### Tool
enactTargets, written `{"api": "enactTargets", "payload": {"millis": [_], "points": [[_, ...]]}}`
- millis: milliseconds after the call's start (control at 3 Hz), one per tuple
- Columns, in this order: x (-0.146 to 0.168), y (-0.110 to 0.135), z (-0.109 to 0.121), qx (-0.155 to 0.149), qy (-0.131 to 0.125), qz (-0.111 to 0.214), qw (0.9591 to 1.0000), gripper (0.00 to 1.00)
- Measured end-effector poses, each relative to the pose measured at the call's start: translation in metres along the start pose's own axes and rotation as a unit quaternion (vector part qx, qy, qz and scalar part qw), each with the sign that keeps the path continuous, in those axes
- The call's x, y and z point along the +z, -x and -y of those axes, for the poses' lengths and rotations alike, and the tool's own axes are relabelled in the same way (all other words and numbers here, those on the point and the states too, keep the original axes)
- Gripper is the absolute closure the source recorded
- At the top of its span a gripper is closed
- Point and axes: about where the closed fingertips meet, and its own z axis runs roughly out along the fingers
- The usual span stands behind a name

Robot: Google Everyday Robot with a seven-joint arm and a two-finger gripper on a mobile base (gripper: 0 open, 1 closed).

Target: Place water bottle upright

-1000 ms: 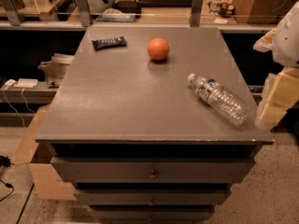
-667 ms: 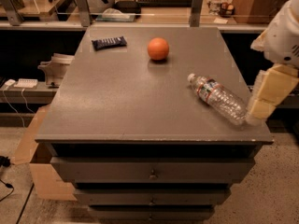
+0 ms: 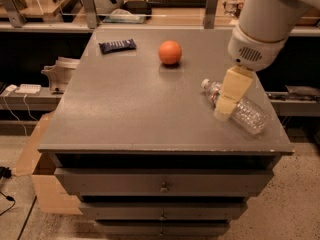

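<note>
While water bottle point(image 3: 247, 115) lies flat — tool point(image 3: 225, 109) over its middle, grip unclear | orange ball point(image 3: 170, 52), blue wrapper point(image 3: 117, 45) behind.

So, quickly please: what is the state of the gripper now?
Gripper: low over the lying water bottle; open or closed cannot be told.

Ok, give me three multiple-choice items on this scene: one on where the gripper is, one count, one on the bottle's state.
1. Over the grey table, where is the gripper? A) far left corner B) above the clear ribbed plastic water bottle C) near edge, middle
2. How many loose things lie on the table? A) one B) three C) five
3. The bottle is: A) upright B) held aloft C) lying on its side
Key: B, it hangs over the bottle's middle; B, bottle, round orange ball, dark blue snack wrapper; C, its white cap points sideways.
</note>
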Motion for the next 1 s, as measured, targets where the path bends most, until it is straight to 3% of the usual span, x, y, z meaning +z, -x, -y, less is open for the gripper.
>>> {"api": "enactTargets", "payload": {"millis": [333, 667, 1000], "points": [[0.029, 0.013, 0.019, 0.092, -0.003, -0.013, 0.9956, 0.00], [0.042, 0.018, 0.030, 0.126, -0.003, -0.017, 0.9919, 0.00], [0.040, 0.018, 0.029, 0.131, 0.000, -0.012, 0.9913, 0.00]]}}
